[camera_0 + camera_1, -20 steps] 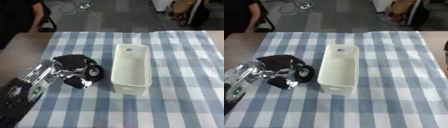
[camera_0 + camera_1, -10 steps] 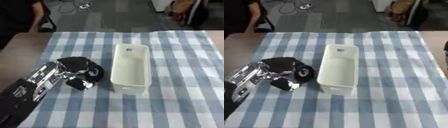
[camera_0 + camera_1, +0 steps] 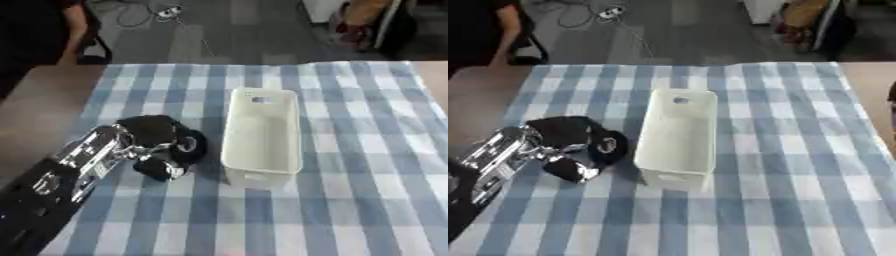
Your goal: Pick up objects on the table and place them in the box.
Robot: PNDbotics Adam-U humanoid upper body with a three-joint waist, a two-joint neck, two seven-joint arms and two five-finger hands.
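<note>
My left hand (image 3: 150, 134) lies on the checked cloth just left of the white box (image 3: 262, 131), its arm coming in from the lower left. Its black fingers are curled round a black rounded object (image 3: 191, 145) with a small pale ring on it; the object's shape is mostly lost against the hand. Hand and object sit close to the box's left wall and low over the cloth. The long, open-topped box looks bare inside. My right hand shows in neither view.
The blue-and-white checked cloth (image 3: 367, 150) covers the table. Bare brown tabletop (image 3: 44, 100) shows at the left. A dark shape (image 3: 892, 97) cuts in at the right edge. Beyond the far edge are floor, cables and a seated person.
My left hand at the black object has sunk slightly lower. The box has not moved.
</note>
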